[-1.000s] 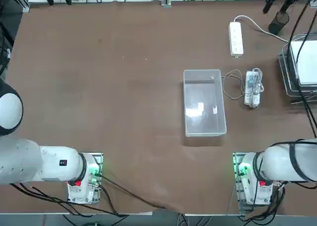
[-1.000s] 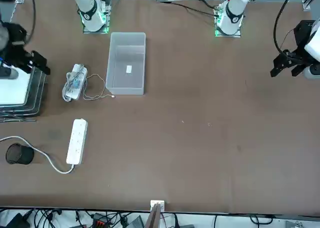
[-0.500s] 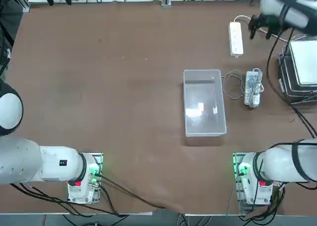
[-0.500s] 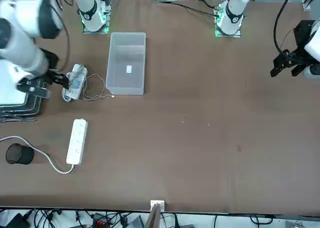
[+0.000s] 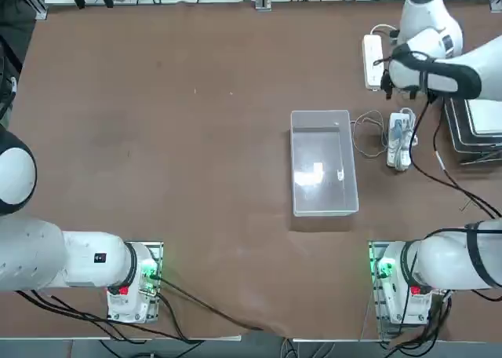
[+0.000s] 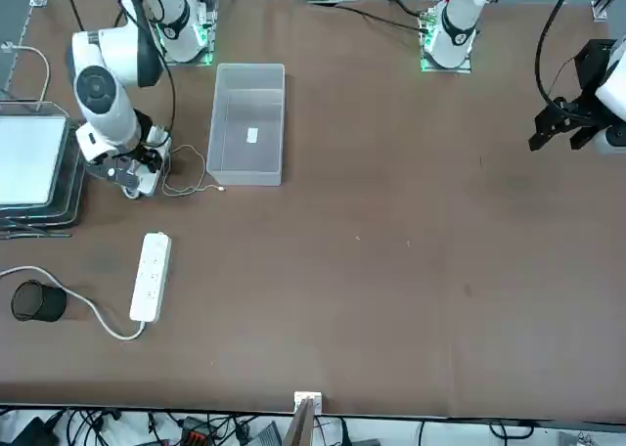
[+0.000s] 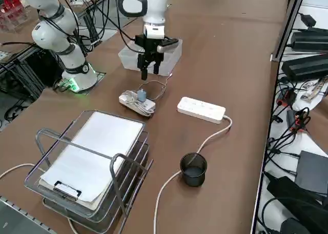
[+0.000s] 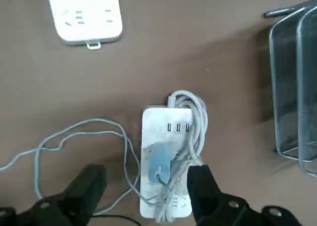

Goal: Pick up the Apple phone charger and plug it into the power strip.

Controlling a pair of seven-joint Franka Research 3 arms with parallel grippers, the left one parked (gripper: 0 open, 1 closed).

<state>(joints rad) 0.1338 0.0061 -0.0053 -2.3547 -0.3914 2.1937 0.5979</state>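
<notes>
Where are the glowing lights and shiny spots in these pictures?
Top view: green light glows at the right arm's base, and the clear bin has pale glints on its floor. Right side view: the same green glow shows at that base. Right wrist view: the open right gripper hangs above the cord-wound bar, with no glare there.

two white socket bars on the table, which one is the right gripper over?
The cord-wound bar, with the charger lying on it. The open right gripper hangs over it; the plain power strip lies apart, unwrapped.
</notes>
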